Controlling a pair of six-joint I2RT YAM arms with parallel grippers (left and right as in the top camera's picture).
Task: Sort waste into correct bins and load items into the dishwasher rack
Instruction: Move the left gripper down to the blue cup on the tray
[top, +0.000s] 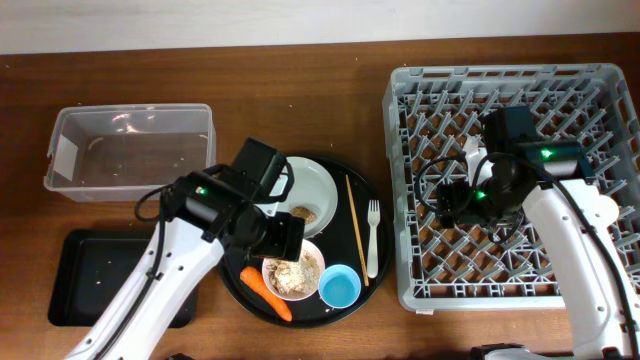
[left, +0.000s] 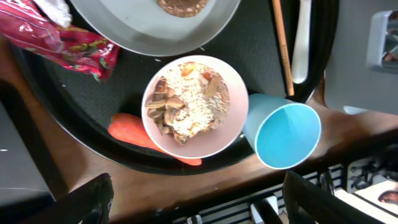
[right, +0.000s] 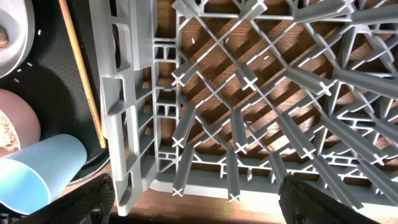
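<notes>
L gripper (left: 198, 183) over bowl (left: 194, 106); red wrapper (left: 62, 40) only on wrist cam.

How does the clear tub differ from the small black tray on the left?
The tub is see-through plastic; the black tray is opaque. The tub has tall walls; the black tray is shallow. The tub carries a white label on its left end; the black tray shows none. Both are rectangular and sit on the table left of the round tray.
</notes>
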